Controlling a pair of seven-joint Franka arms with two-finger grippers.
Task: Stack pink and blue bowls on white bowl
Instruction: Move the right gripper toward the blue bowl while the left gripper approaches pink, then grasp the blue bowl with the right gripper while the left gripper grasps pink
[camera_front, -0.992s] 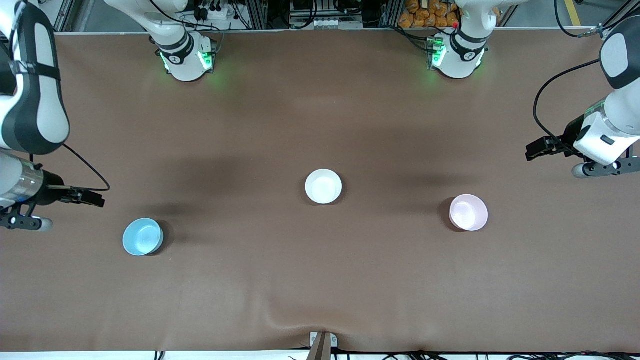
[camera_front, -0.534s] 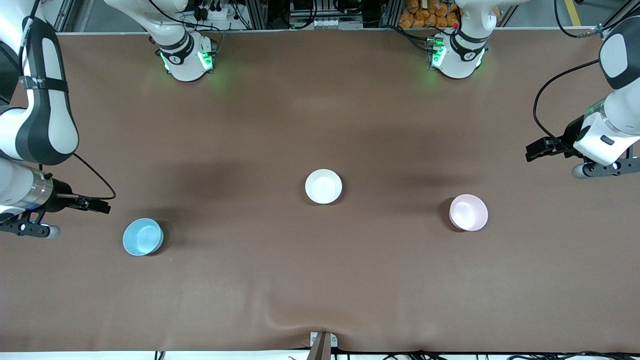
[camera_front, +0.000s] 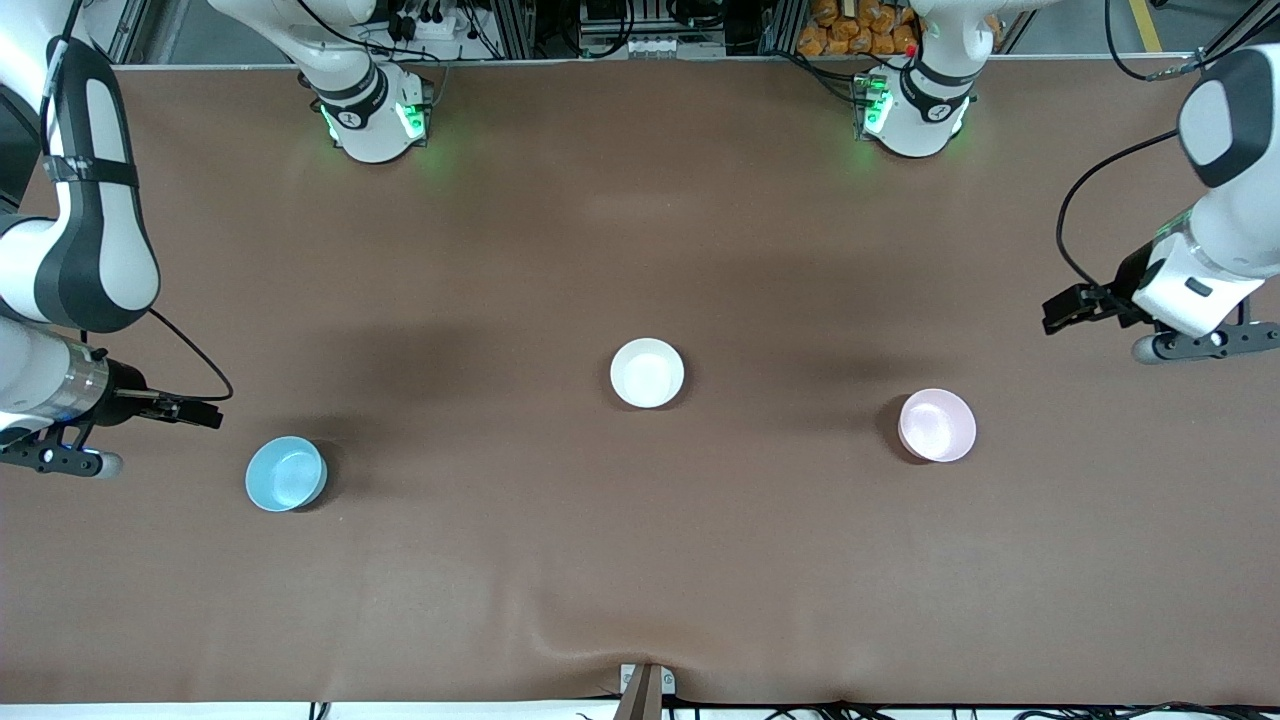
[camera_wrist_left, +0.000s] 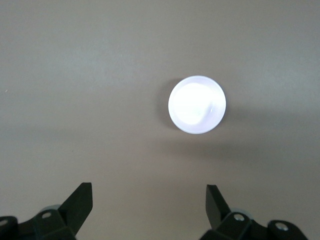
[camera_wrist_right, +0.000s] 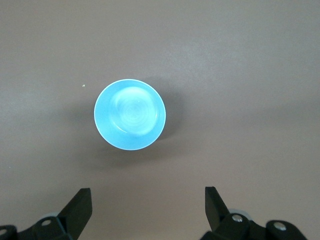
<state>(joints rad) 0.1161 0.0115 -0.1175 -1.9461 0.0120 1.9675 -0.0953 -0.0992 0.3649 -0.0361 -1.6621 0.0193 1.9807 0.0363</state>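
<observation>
Front view showed all three bowls sitting apart on the brown desk, nothing stacked yet. White bowl near the middle. Pink bowl toward the left arm's end, a bit nearer the front camera than the white one. Blue bowl toward the right arm's end, nearest the front camera of the three.

Left pincer hung in the air over bare desk at the left arm's end, well apart from the pink bowl, fingers spread wide and holding nothing. Same bowl looked washed-out, almost white, through the left wrist view.

Right pincer was up over bare desk at the right arm's end, near the blue bowl but not over it, also spread wide and empty. Right wrist view caught the blue bowl upright, clear of both fingertips.

Green lights glowed on both arm bases along the desk's edge.
</observation>
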